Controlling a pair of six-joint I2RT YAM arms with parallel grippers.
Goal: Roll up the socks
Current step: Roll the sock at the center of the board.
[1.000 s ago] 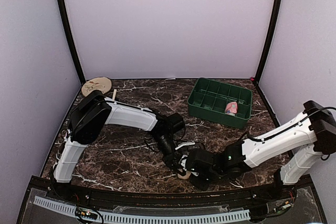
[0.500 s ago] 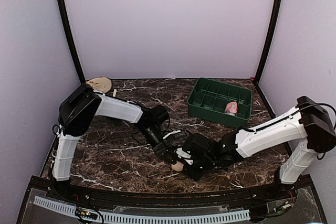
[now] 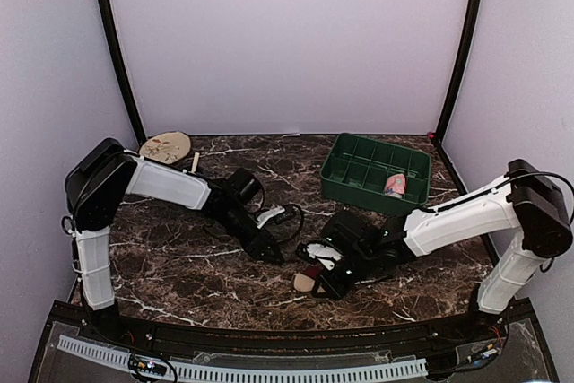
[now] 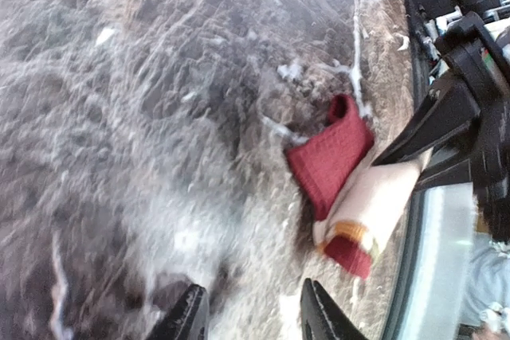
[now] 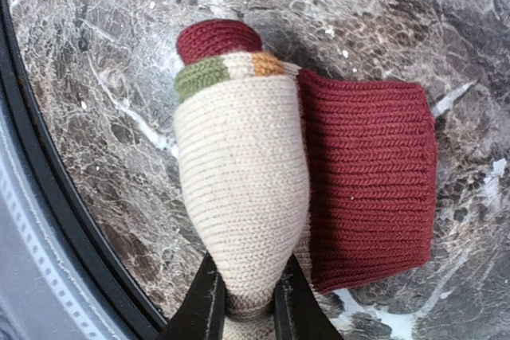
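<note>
Sock (image 5: 239, 173): cream, red tip with green and orange bands, red cuff (image 5: 366, 189) folded flat beside it. It lies on the marble bench (image 3: 179, 266), centre, near the front edge.
Right hand (image 5: 243, 312): pinching the sock's narrow cream end.
Left hand (image 4: 251, 320): fingers spread, holding nothing, low over the bench left of the sock, apart from it.
Green tray (image 3: 334, 181): far right, well apart. One pink-and-white roll (image 3: 395, 185) sits in a compartment toward its right end.
Wooden disc (image 3: 165, 145): far left corner.

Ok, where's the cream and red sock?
Top view: the cream and red knitted sock sits centre-front on the dark marble table, pinched in the right hand.
</note>
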